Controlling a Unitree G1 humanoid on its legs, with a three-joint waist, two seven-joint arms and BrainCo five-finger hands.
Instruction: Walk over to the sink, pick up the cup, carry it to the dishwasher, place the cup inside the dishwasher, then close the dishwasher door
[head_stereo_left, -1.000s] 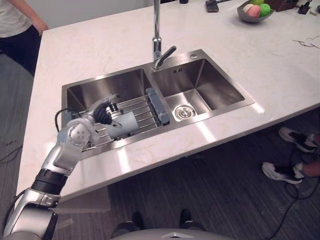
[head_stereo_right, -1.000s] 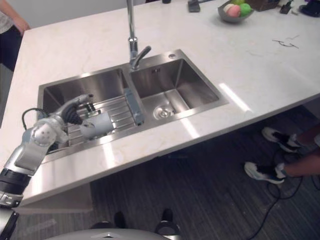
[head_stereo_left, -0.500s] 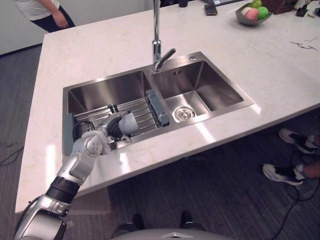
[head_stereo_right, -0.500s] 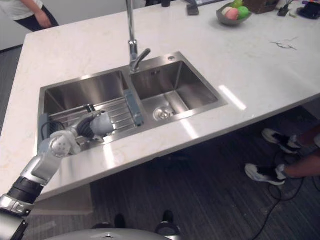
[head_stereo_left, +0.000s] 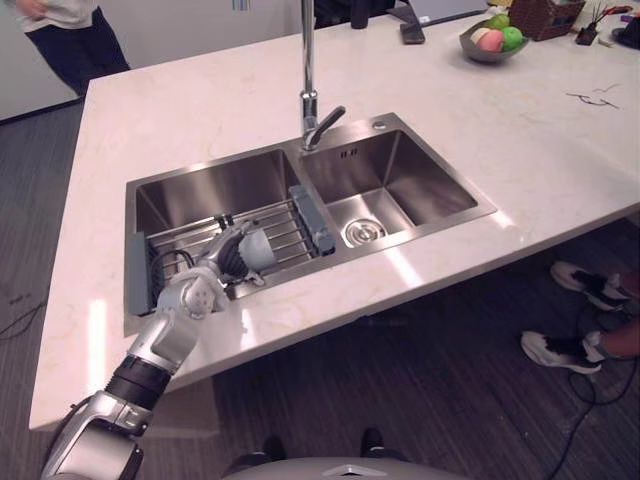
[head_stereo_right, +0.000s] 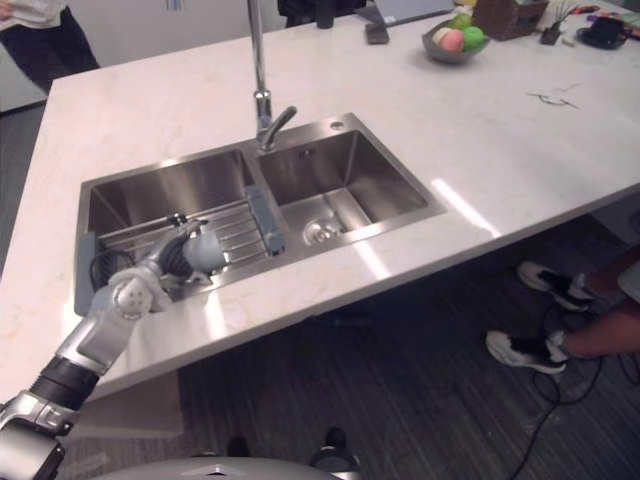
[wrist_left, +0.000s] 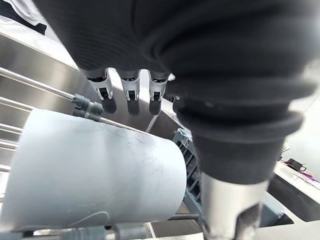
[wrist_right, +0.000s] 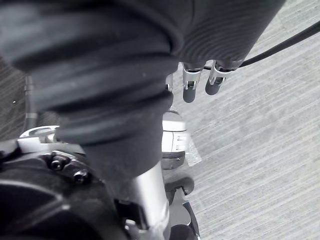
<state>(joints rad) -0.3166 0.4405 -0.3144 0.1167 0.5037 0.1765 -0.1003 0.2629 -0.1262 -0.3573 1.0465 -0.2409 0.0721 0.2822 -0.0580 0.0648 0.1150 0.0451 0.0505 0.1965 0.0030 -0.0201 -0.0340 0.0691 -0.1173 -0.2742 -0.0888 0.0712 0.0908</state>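
One relation governed the coming lift. The cup (head_stereo_left: 256, 250) lay on its side on the wire rack (head_stereo_left: 277, 215) across the left basin of the sink (head_stereo_left: 210, 185), and the left hand (head_stereo_left: 231, 262) was set directly upon it. In the eye views the arm was seen entering from 7 o'clock, with the cup projecting from the hand toward 2 o'clock. Its long axis was judged to run roughly from 8 to 2 o'clock, crosswise to the fingers.

In the left wrist view the fingers (wrist_left: 131, 94) were shown nearly straight, reaching over the pale wall of the cup with their dark tips just past its far edge. The thumb (wrist_left: 229, 207) was seen apart from them, beside one end of the cup. No closed grasp was made out: the hand was read as relaxed and laid over the cup rather than clamped on it. A curl of fingers and thumb was therefore judged necessary before any lift. The right hand (wrist_right: 189, 85) was seen hanging over the floor, its fingers loose and nothing held, so the left was plainly the nearer.

Several things were left unsettled. The part of the cup under the palm was covered in the eye views. Whether the exposed end was mouth or base could not be told. Contact between thumb and cup was cut off by the dark cover, and the rack's bars beneath the cup were only partly seen.
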